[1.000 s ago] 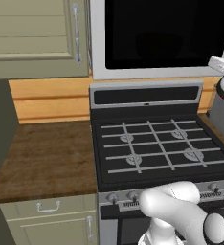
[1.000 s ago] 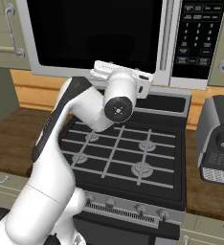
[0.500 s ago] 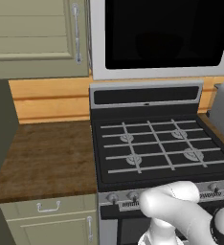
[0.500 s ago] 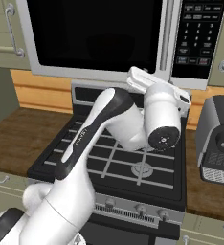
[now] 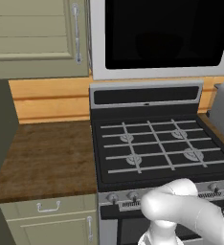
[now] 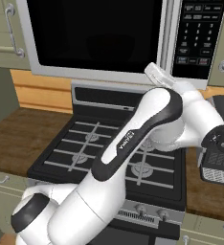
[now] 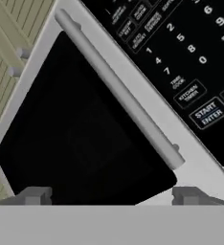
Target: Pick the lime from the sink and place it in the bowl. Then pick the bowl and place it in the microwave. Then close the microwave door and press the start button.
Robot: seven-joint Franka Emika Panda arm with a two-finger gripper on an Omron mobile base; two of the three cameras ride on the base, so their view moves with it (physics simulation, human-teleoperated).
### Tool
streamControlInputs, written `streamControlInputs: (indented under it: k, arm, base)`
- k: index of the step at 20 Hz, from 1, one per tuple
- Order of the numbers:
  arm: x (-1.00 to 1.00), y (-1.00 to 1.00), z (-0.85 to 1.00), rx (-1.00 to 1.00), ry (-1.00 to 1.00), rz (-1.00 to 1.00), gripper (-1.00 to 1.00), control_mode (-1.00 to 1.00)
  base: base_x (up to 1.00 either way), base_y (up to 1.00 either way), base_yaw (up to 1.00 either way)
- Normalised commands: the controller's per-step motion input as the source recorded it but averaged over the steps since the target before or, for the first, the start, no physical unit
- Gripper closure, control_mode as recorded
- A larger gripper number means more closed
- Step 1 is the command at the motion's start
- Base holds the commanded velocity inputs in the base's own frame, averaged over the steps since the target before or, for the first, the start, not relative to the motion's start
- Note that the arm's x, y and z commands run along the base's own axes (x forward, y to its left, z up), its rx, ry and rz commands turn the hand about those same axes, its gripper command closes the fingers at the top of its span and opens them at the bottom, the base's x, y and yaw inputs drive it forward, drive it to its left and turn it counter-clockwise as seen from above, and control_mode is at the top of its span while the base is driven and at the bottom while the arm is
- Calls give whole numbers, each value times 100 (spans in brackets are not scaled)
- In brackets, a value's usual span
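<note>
Black glass of the microwave door (image 7: 80, 139) took up the left and centre of the hand view, shut flat in its silver-grey frame, with the long steel bar handle (image 7: 118, 88) running diagonally from the upper left down to the lower right. Beyond that bar, toward the upper right of the frame, lay the control panel (image 7: 181, 52), and the START/ENTER button (image 7: 208, 114) sat at the right edge, a little above mid-height. The gripper (image 7: 111, 196) stood with its jaws spread wide and empty, its two grey tips at the bottom of the frame, one under the glass and one under the frame strip just below the handle's lower end. So the button lay up and to the right of the point between the tips, across the handle, and the hand looked tilted so that the panel's rows ran slantwise. In the right base view the microwave (image 6: 104, 38) hung above the gas range (image 6: 118, 148), and the arm reached up toward its keypad at the upper right. Lime, bowl and sink could not be made out.
</note>
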Motion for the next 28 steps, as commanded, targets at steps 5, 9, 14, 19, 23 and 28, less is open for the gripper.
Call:
streamControlInputs:
  k: [5, 9, 14, 19, 23, 28]
  arm:
    - [4, 0, 13, 15, -1, 23, -100, -100]
    - [26, 0, 18, 4, -9, 4, -100, -100]
    - [30, 11, -1, 0, -8, 0, -100, -100]
    - [25, 18, 0, 0, -1, 0, -100, -100]
    - [18, 0, 0, 0, 0, 0, -100, -100]
    - [15, -4, 0, 2, 0, 0, -100, -100]
  base:
    - [0, 0, 0]
    - [0, 0, 0]
    - [0, 0, 0]
    - [0, 0, 0]
    - [0, 0, 0]
    - [0, 0, 0]
